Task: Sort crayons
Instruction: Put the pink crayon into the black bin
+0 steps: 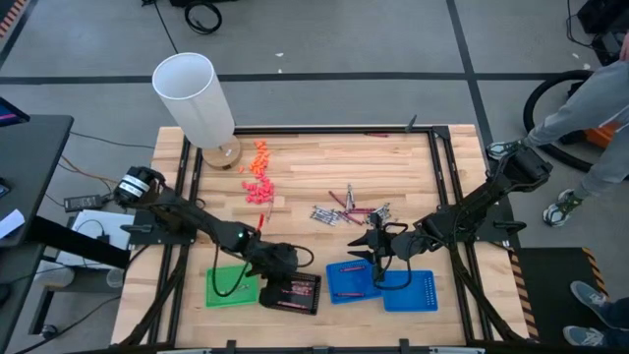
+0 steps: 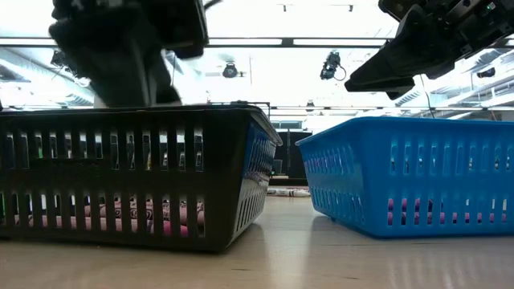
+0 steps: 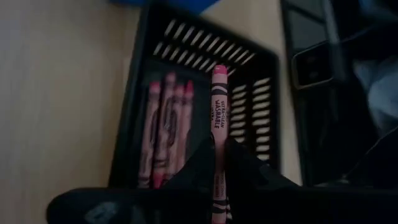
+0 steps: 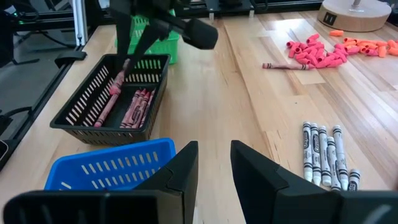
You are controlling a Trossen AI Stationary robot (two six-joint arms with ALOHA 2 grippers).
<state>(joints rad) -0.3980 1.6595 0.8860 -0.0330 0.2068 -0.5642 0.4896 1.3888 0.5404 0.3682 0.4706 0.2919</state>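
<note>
My left gripper [image 1: 282, 272] hangs over the black tray [image 1: 293, 293], shut on a pinkish-red crayon [image 3: 219, 106]. Several more pinkish-red crayons [image 3: 166, 124] lie flat on the tray's floor; they also show in the right wrist view [image 4: 138, 106]. My right gripper [image 4: 214, 165] is open and empty above the near blue tray [image 4: 109, 171]. Silver-grey crayons [image 4: 326, 152] and maroon ones [image 1: 346, 208] lie loose on the wooden table. One crayon [image 4: 286, 65] lies apart near the orange and pink pieces. My left gripper pinches the crayon's shaft [image 3: 218, 155] between its two fingers [image 3: 245, 168]. The crayon lies along the fingers, its tip [image 3: 219, 71] sticking out past them. The fingers slant down from above, and the crayon points down into the black tray [image 4: 116, 84].
A green tray [image 1: 233, 287] stands left of the black one, two blue trays [image 1: 354, 280] [image 1: 411, 291] to its right. Chunky orange and pink pieces [image 1: 257, 172] and a white lamp [image 1: 197, 98] are at the far left. A person's legs [image 1: 590, 108] stand beyond the table's right.
</note>
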